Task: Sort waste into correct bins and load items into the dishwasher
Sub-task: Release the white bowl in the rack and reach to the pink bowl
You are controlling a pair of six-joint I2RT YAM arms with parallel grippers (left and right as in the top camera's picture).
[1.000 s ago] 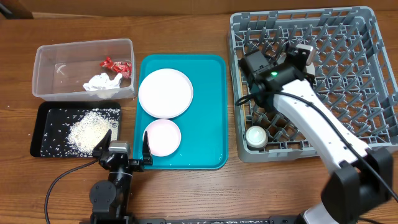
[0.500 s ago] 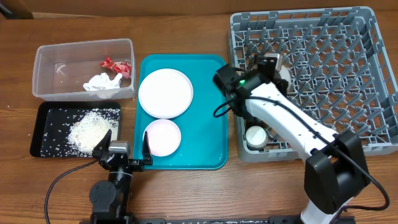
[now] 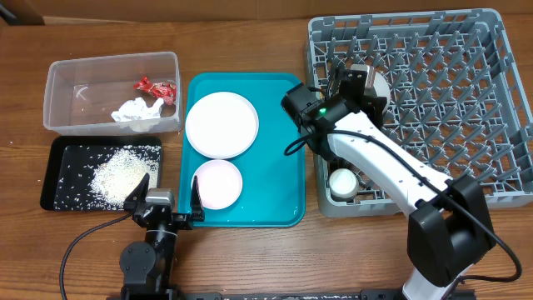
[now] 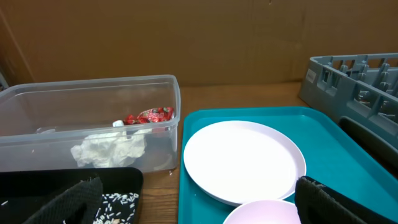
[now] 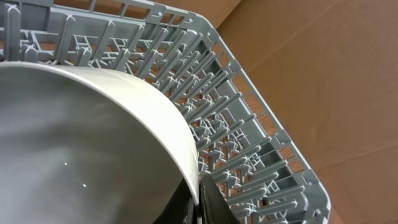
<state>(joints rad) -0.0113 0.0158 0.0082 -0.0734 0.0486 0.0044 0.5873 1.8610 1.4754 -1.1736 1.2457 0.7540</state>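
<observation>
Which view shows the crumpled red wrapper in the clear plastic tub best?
Left wrist: the crumpled red wrapper is close and large, seen through the wall of the clear plastic tub. Overhead shows the wrapper small, from above. Right wrist misses it, showing only a round white bowl and the grey plastic dish rack.

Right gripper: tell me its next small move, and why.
Probably lower the bowl a little until it sits in the dish rack, then open. The right gripper pinches the bowl's rim. The overhead view shows it over the rack near its left edge, beyond the cup.
</observation>
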